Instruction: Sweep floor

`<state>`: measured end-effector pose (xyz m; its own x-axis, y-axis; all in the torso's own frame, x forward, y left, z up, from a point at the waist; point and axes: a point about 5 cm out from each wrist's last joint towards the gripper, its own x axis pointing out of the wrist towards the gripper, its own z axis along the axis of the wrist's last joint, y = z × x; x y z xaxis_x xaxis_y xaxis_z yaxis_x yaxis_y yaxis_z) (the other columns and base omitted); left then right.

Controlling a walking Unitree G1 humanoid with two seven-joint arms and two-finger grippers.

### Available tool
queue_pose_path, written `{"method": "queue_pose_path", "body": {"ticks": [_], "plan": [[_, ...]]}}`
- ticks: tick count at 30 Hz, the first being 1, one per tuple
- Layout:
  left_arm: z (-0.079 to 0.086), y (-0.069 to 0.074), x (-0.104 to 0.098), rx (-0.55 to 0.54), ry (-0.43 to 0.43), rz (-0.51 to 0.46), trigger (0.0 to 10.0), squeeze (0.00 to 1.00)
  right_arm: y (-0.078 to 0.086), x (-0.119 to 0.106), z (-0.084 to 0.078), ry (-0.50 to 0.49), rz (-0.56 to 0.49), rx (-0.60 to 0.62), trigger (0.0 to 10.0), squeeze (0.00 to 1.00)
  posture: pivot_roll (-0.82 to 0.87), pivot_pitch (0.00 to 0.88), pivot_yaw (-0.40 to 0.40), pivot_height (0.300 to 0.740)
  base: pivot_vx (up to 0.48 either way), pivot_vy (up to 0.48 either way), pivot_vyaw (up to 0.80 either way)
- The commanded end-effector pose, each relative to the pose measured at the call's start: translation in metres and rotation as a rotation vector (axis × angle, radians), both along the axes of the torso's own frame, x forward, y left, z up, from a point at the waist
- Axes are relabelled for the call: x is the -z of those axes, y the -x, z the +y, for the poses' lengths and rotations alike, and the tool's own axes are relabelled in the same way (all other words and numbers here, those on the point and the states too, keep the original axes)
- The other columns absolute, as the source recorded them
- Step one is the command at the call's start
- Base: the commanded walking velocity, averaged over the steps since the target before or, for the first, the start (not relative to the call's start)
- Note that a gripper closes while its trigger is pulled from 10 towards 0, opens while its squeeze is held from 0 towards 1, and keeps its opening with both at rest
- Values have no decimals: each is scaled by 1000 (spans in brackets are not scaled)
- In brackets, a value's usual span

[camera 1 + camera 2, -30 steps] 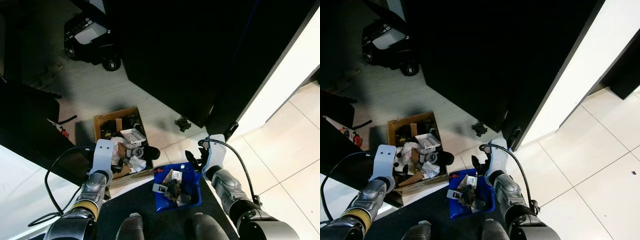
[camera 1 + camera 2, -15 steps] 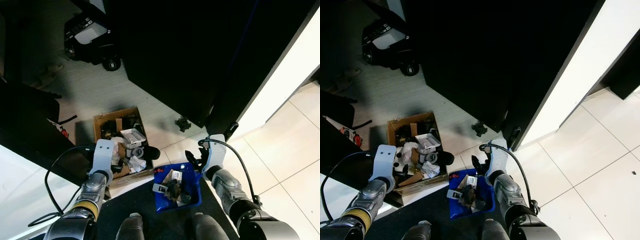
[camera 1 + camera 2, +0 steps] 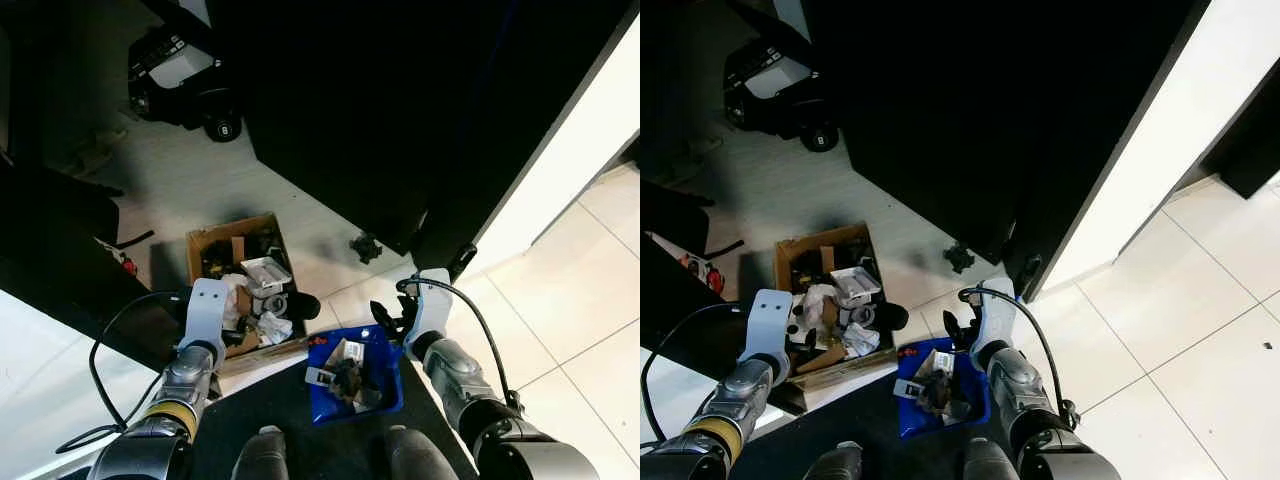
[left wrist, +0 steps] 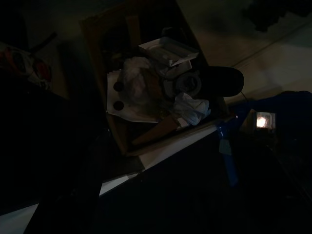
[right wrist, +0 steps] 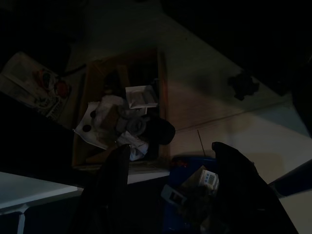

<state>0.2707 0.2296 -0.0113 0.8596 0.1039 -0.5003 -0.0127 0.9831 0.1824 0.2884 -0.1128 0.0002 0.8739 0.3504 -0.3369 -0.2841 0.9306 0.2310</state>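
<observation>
A blue dustpan (image 3: 372, 385) holding scraps and dark debris lies on the dark floor just ahead of my feet. My right gripper (image 3: 385, 322) hovers at its far right corner. In the right wrist view its two black fingers (image 5: 233, 175) stand apart, with the dustpan (image 5: 195, 187) low between them. My left gripper (image 3: 235, 318) is at the left edge of a cardboard box (image 3: 205, 243) full of rubbish. The left wrist view is dark and shows the box (image 4: 117, 141) and the dustpan (image 4: 287, 105) with its blue left rim.
A small black piece (image 3: 365, 247) lies on the pale floor beyond the dustpan. A tall dark cabinet (image 3: 400, 110) fills the middle, and a black toy car (image 3: 180, 75) stands at the far left. White tiles (image 3: 560, 290) open to the right. A black round object (image 3: 303, 305) sticks out of the box.
</observation>
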Motion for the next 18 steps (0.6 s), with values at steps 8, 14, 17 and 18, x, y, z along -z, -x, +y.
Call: {"method": "queue_pose_path", "body": {"ticks": [8,14,17,18], "plan": [[-2,6,7,-6,10,34,10000,0,5,6,-1,-4,33,9,10000,0,-89,103,3,740,0,0,0],[-2,7,7,-6,11,34,10000,0,5,6,-1,-4,34,8,10000,0,-89,102,3,740,0,0,0],[-2,7,7,-7,11,34,10000,0,5,6,-1,-4,34,8,10000,0,-89,102,3,740,0,0,0],[-2,7,7,-7,11,34,10000,0,5,6,-1,-4,34,8,10000,0,-89,102,3,740,0,0,0]]}}
